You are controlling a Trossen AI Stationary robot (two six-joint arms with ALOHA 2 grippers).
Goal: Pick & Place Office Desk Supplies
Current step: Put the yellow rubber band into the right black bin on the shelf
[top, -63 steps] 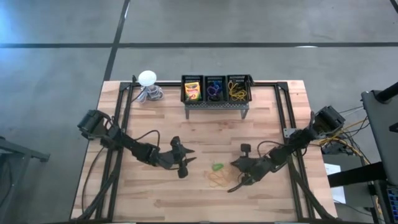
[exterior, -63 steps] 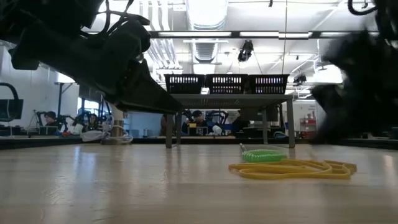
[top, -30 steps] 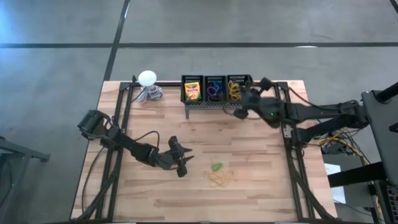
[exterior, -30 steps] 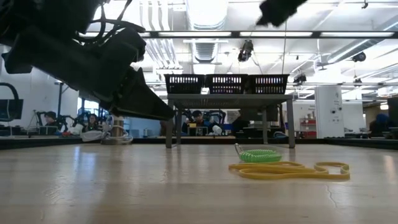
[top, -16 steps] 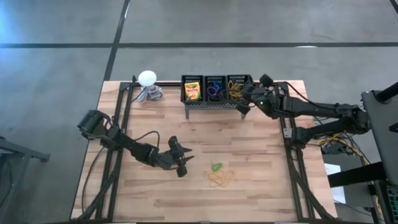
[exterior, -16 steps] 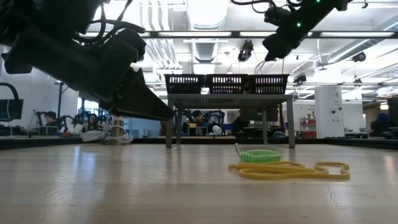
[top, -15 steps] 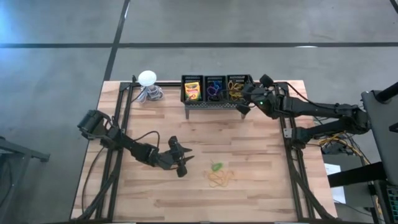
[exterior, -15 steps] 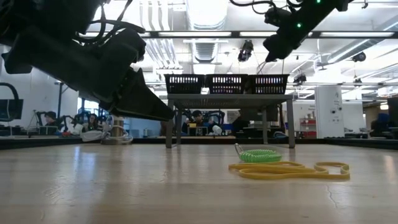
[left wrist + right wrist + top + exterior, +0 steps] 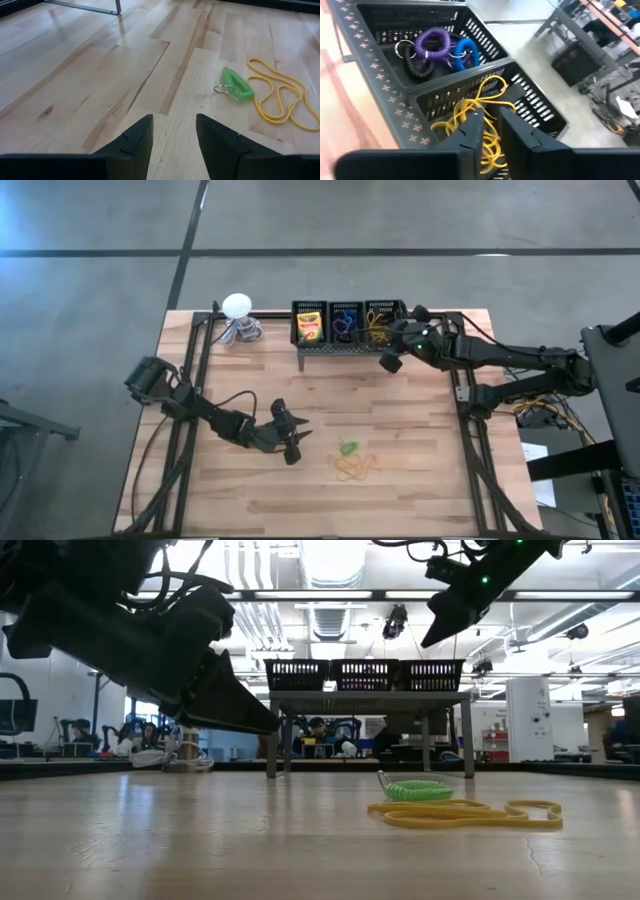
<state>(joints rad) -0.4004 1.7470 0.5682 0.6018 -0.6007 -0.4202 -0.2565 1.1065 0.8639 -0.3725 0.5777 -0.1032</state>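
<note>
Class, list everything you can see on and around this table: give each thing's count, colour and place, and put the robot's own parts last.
Baskets: three, black, joined on a stand at the table's far edge.
Crayon box: yellow-green, count unclear, left basket.
Coil rings: purple, blue, black, middle basket.
Rubber bands: yellow tangle, right basket.
Rubber bands on the table: yellow, near front.
Green coil ring: one, beside them.
White ball-shaped object: one, far left corner.
Left gripper: open, above the table's middle.
Right gripper: over the right basket.
</note>
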